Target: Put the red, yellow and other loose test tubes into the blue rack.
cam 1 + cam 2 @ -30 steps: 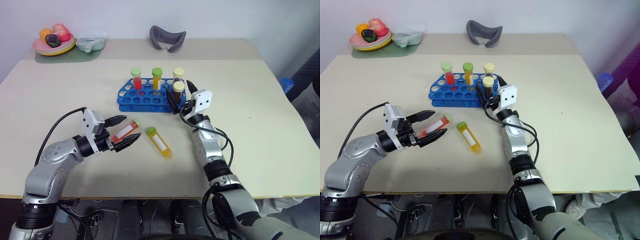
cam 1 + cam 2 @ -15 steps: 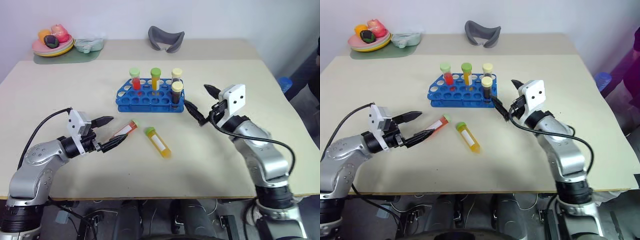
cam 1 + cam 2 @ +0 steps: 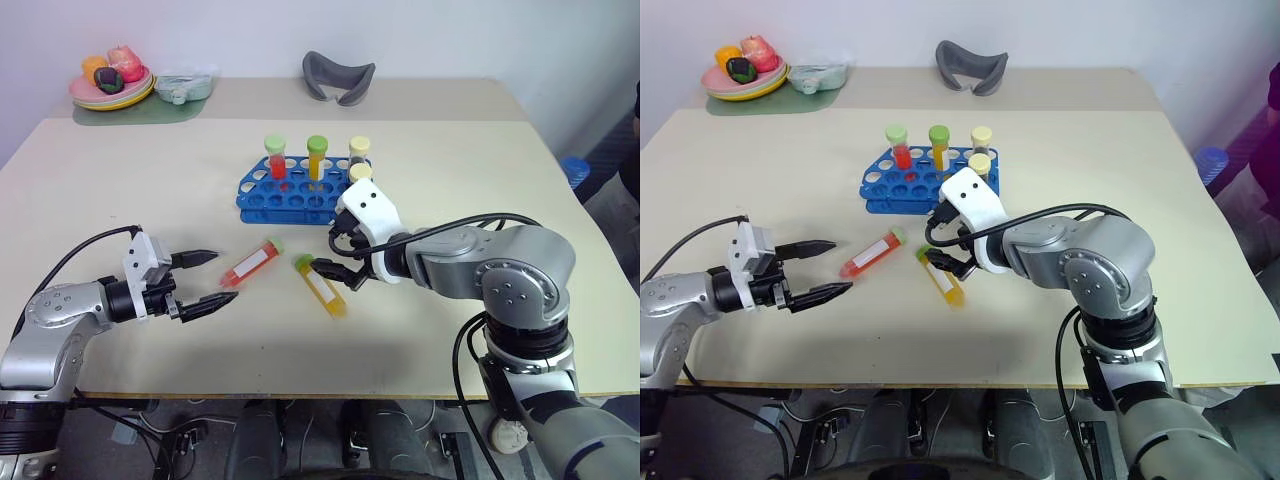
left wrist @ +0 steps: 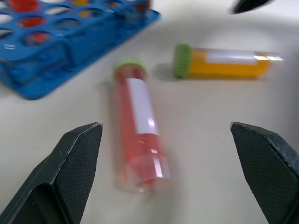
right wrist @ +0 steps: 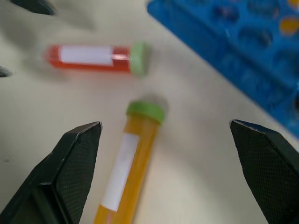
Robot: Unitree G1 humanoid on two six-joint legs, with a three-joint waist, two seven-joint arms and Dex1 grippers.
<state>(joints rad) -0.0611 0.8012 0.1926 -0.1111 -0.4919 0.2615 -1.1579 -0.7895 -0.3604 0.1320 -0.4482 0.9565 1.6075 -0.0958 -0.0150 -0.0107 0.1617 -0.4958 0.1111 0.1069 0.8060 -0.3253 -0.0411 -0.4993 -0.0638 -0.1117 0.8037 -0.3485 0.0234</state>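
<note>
Two loose tubes lie flat on the table (image 3: 120, 170) in front of the blue rack (image 3: 300, 195): the red tube (image 3: 250, 262) with its white label, and just beside it the yellow tube (image 3: 320, 286), caps toward the rack. Four capped tubes already stand upright in the rack. The left gripper (image 3: 203, 280) hangs near the red tube's base, jaws spread wide and holding nothing; the right gripper (image 3: 337, 256) sits over the yellow tube's cap end, also spread and empty, though contact is hard to judge. These tubes look light, rigid and smooth, so they will probably roll or slip; gripping across the barrel near the cap seems safest.
</note>
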